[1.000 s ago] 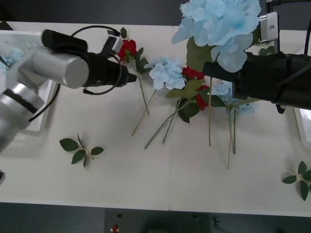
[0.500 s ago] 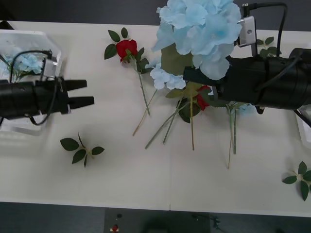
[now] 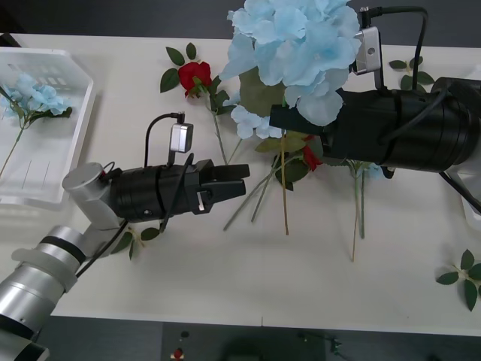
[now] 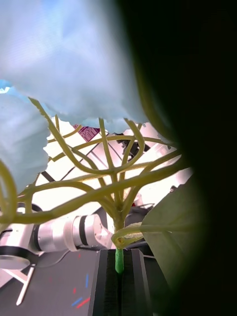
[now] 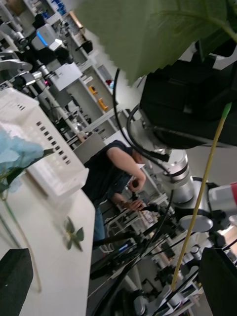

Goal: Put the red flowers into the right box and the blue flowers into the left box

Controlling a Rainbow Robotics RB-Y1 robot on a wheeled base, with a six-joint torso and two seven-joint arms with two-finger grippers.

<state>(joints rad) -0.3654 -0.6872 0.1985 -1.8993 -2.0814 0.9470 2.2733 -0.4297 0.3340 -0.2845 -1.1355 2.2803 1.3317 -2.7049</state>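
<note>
So the big change: the left gripper [image 3: 239, 179] has swung back from over the left box [image 3: 75, 120] and now sits well above the middle of the table, pointing at the lifted stem. Half a second ago it was parked right by that tray, and a second ago it was up near the lone red rose [image 3: 195, 75]. Its fingers are spread apart, nothing between them. In the left wrist view the two black pads sit at the corners with the thin tan stem [image 5: 200, 197] hanging in the gap ahead.

Meanwhile the right gripper [image 3: 282, 119] has carried its blue hydrangea [image 3: 293, 45] further toward the robot's left, and is clamped on the stem just under the head. The right wrist view shows the green stem [image 4: 118, 259] pinched between the two black fingers, with the pale petals fanning out above. The stem dangles free down toward the table.

Looks like a handoff is being set up: the right arm brings the blue one across, and the left arm comes in to take the stem and drop it in the left box, where one blue cluster [image 3: 34, 94] already lies. That's a guess, though.

Still on the table are more blue flowers [image 3: 252, 116] and red flowers [image 3: 308, 156] tangled in the middle, plus loose leaf sprigs [image 3: 124, 233]. Plenty left to sort.
</note>
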